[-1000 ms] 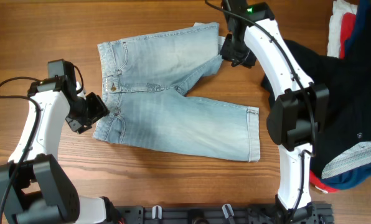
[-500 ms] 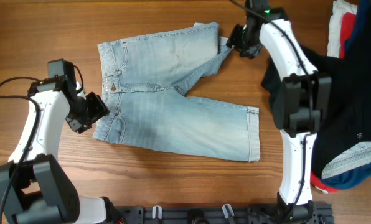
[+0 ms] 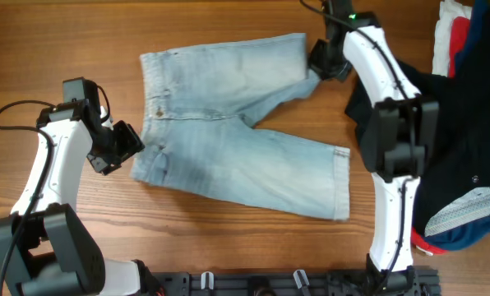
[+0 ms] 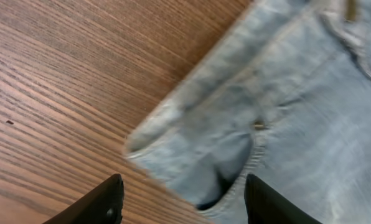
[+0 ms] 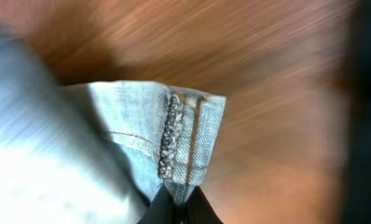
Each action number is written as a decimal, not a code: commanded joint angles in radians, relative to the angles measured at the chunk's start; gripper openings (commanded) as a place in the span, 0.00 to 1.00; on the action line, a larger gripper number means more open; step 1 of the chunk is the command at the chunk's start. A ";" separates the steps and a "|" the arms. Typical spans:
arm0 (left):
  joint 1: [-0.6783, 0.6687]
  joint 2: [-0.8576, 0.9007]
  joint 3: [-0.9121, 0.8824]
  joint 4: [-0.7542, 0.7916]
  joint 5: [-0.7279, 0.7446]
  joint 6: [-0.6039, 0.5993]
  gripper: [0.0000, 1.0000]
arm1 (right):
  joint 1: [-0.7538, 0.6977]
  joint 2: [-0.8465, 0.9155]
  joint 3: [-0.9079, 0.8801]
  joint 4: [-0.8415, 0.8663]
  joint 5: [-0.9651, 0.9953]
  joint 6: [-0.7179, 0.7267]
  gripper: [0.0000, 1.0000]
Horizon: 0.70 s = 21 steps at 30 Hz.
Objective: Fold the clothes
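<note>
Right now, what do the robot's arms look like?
Both arms have smooth white shells with chunky black joints. The left arm has a thin black cable looping off it. The right arm shows a little green light near its wrist. Each ends in two black fingers.

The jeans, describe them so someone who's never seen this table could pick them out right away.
Start at the wooden table. Spread flat in its middle lie the jeans: pale blue, knee-length denim, unlike the black garment heaped at the right edge.
</note>
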 commanded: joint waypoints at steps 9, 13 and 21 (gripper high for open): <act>-0.005 0.008 -0.006 0.000 -0.006 0.020 0.62 | -0.010 -0.119 -0.043 -0.377 0.319 0.003 0.20; -0.007 0.006 -0.003 0.101 0.150 0.028 0.56 | -0.010 -0.120 -0.043 -0.305 0.182 -0.106 0.20; -0.166 0.038 0.001 0.595 0.216 0.095 0.77 | -0.010 -0.120 -0.043 -0.265 0.021 -0.181 0.20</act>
